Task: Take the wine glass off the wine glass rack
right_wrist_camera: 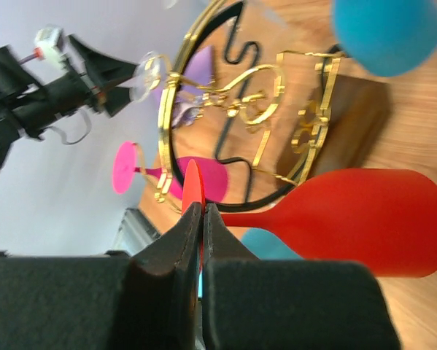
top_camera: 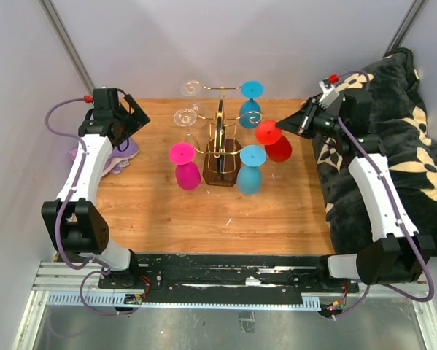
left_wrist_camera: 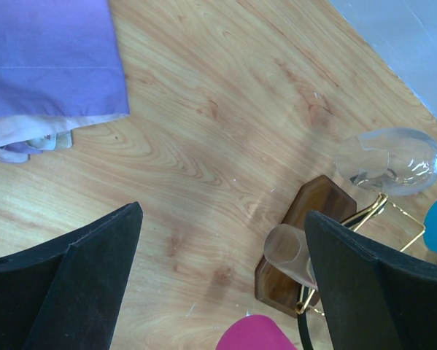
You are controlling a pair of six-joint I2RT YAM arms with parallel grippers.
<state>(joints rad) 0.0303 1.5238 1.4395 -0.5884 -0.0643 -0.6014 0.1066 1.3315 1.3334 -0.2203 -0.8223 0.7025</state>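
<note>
Two right fingers (right_wrist_camera: 160,292) clamp the foot of the red wine glass (right_wrist_camera: 364,219), bowl-down, stem upright; left fingers (left_wrist_camera: 72,284) spread.

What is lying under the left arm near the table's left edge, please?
A purple cloth with pale fabric bunched at its edge, on the wooden table. From above, the left arm covers much of it.
</note>
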